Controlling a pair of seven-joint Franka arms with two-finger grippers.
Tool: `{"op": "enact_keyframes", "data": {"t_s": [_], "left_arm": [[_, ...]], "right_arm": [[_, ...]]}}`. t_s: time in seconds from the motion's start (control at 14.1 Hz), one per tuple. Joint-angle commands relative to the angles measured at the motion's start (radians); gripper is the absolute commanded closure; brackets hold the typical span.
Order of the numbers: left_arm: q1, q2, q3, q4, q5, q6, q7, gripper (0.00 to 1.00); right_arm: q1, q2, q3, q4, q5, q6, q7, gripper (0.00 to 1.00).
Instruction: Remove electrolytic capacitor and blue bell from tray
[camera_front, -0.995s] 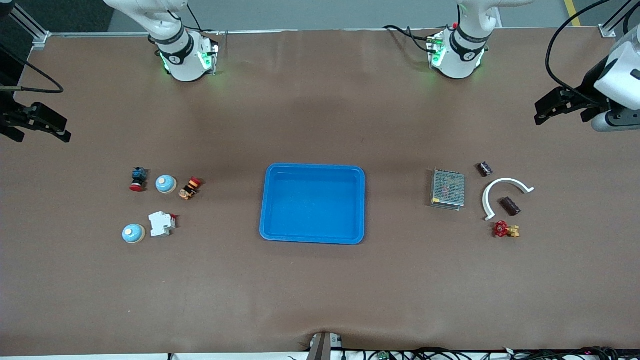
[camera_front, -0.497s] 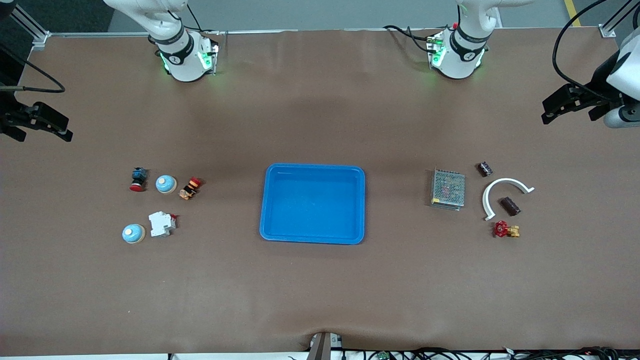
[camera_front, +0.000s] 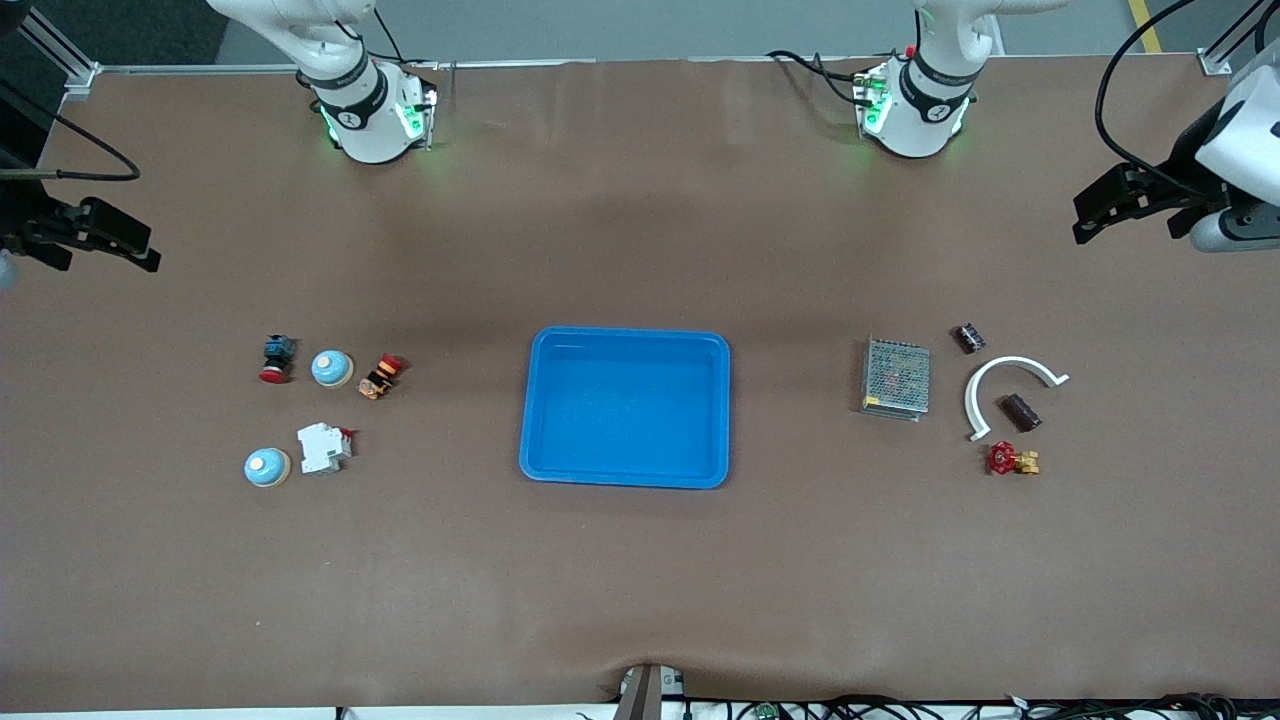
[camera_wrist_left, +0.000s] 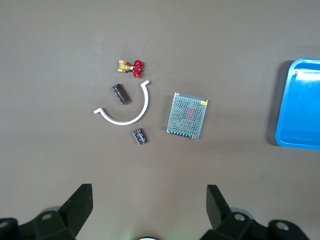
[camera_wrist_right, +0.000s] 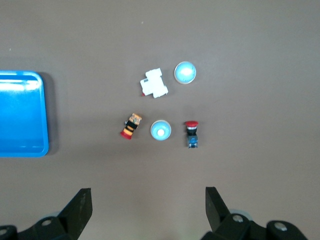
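Two small dark capacitors lie toward the left arm's end of the table: one (camera_front: 968, 337) (camera_wrist_left: 139, 136) beside a white arc, a bigger one (camera_front: 1021, 412) (camera_wrist_left: 120, 94) inside the arc. Two light blue bells (camera_front: 331, 368) (camera_front: 267, 467) sit toward the right arm's end and also show in the right wrist view (camera_wrist_right: 161, 131) (camera_wrist_right: 185, 73). A blue tray (camera_front: 625, 407) sits empty at mid table. My left gripper (camera_front: 1095, 205) (camera_wrist_left: 148, 200) is open and empty, high over the table's end. My right gripper (camera_front: 120, 240) (camera_wrist_right: 148, 200) is open and empty over the other end.
A metal mesh box (camera_front: 895, 378), a white arc (camera_front: 985, 385) and a red-handled brass valve (camera_front: 1010, 459) lie by the capacitors. A red push button (camera_front: 275, 358), an orange and black part (camera_front: 379, 376) and a white breaker (camera_front: 323, 447) lie by the bells.
Both grippers have shifted slightly at the table's ends, the right one a little toward the middle. Nothing on the table has moved.
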Motion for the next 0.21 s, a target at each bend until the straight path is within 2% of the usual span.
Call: {"op": "enact_keyframes", "data": {"t_s": [0.0,0.14], "left_arm": [[0.006,-0.005,-0.005,0.016,0.029,-0.021,0.019,0.0],[0.008,-0.005,-0.005,0.016,0.029,-0.021,0.016,0.0]], "right_arm": [[-0.001,-0.012,0.003,0.002,0.027,-0.024,0.02,0.0],[-0.001,-0.012,0.003,0.001,0.028,-0.026,0.02,0.0]]}}
